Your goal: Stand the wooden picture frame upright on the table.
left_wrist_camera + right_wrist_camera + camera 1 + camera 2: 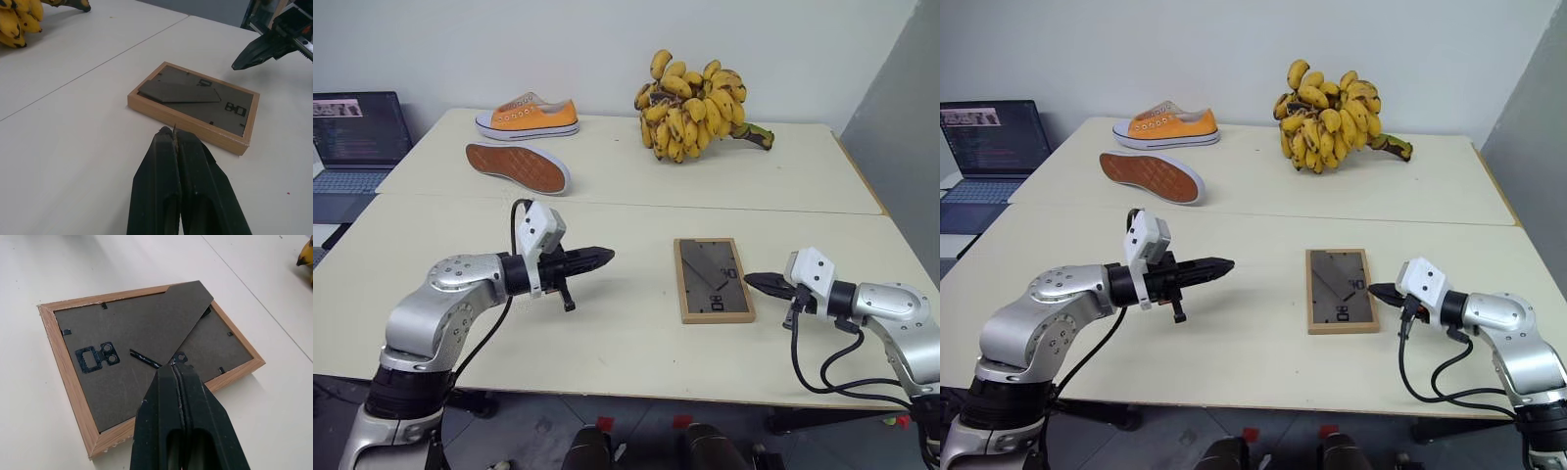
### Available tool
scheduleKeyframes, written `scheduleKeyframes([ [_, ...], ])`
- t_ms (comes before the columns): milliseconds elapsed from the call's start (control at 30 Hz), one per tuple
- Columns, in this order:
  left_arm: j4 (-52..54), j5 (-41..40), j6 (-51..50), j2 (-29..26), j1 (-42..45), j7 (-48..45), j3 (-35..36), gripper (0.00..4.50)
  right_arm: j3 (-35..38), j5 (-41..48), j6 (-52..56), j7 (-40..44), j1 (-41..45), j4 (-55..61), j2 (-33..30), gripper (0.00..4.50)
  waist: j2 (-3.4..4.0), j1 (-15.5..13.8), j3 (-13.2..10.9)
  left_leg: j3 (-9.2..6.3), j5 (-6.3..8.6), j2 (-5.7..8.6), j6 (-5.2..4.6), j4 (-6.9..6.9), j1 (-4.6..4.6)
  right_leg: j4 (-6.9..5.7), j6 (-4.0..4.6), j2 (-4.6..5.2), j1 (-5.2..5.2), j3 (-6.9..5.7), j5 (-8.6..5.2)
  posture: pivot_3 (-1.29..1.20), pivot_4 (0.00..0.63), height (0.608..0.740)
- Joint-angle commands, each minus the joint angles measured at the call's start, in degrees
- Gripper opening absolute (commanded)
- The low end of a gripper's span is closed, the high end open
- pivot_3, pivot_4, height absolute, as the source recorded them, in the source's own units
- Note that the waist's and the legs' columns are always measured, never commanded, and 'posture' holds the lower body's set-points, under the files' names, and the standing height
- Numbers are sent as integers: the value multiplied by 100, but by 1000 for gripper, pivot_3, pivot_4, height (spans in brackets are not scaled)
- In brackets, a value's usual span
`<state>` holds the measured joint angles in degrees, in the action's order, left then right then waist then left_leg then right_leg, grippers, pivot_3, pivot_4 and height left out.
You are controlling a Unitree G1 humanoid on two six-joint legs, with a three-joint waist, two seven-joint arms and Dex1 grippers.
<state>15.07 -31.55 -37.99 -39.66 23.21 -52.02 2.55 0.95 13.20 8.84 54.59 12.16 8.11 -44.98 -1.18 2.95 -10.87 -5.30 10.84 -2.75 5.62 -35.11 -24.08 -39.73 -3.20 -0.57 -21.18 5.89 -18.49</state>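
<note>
The wooden picture frame [713, 279] lies flat on the cream table [626, 352], grey backing board and folded prop stand facing up. In the right wrist view the frame [142, 347] shows a metal hanger and the stand flap. My left gripper [607, 257] hovers shut above the table, left of the frame and pointing toward it, a clear gap away. My right gripper [749, 281] is shut too, its tip just off the frame's right edge. In the left wrist view the shut fingers [181, 196] aim at the frame [195, 105], with the right gripper [239, 63] beyond it.
A bunch of bananas [695, 108] sits at the back of the table. An orange sneaker [529, 117] stands at the back left, with another sneaker [519, 166] sole-up in front of it. A laptop [352, 147] is off the left edge. A seam [607, 204] joins two tabletops.
</note>
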Motion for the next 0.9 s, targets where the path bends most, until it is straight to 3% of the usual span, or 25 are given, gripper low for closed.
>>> scheduleKeyframes([
  [33,-35,101,193,33,236,-1,-55,87,222,54,9,-83,-48,240,-48,0,0,-1,0,-1,0,0,0,0,0,0,1,0,0,0,1,0,150,740],
  [900,-88,212,148,178,348,68,-173,87,251,-31,31,-357,-183,356,-29,0,0,-2,0,-1,0,0,0,0,2,-4,1,0,0,-1,0,0,150,740],
])
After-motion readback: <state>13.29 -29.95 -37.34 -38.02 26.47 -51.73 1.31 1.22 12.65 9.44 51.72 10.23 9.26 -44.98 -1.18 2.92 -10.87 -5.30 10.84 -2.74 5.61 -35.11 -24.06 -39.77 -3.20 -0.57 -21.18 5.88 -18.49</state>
